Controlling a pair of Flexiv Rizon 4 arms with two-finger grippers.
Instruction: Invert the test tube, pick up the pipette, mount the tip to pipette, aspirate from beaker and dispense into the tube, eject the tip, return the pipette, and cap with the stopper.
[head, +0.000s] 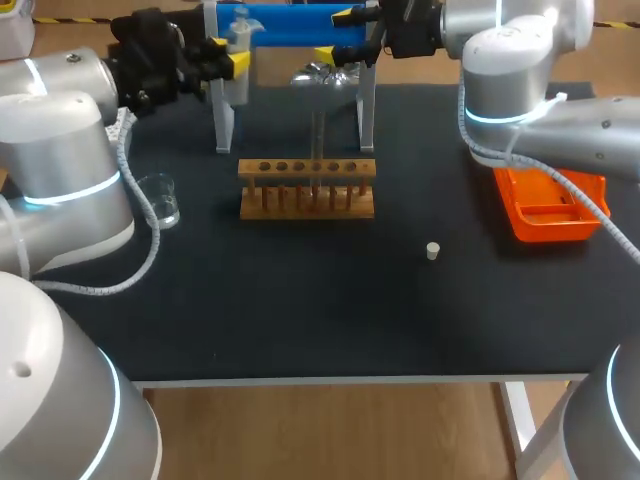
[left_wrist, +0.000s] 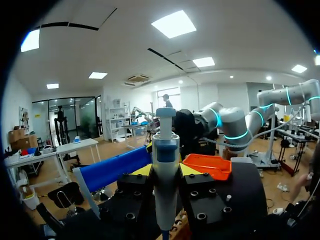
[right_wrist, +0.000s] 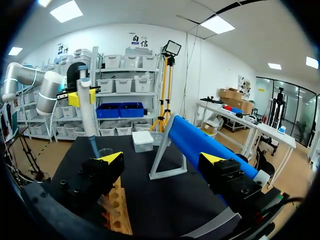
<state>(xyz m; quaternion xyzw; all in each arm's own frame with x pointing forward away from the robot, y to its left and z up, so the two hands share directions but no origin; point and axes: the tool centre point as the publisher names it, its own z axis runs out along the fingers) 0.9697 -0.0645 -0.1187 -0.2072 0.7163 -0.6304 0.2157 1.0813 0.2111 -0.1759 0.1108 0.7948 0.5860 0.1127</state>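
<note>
The left gripper (left_wrist: 165, 172) was clamped on the pipette (left_wrist: 165, 165), a white barrel with a blue band and a white plunger knob. It stood upright between the two yellow fingertips (left_wrist: 141, 170). In the right wrist view the pipette's lower end looked pale blue. Below and well apart from those jaws sat the clear glass beaker (head: 160, 198); whether it held liquid could not be told.

The wooden rack (head: 307, 187), with its row of round holes, stood midway between the two grippers. One clear tube (head: 318, 140) rose upright from a hole near its middle, and the other holes looked bare. The small white stopper (head: 433, 251) lay alone on the black table (head: 300, 310), to the right of the rack and nearer the right arm.

The right gripper (right_wrist: 161, 160) had its jaws wide apart and gripped nothing. The blue bar (right_wrist: 200, 145) of the stand ran ahead of it, just beside one finger. Below that arm sat the orange tray (head: 548, 205); its contents could not be made out.
</note>
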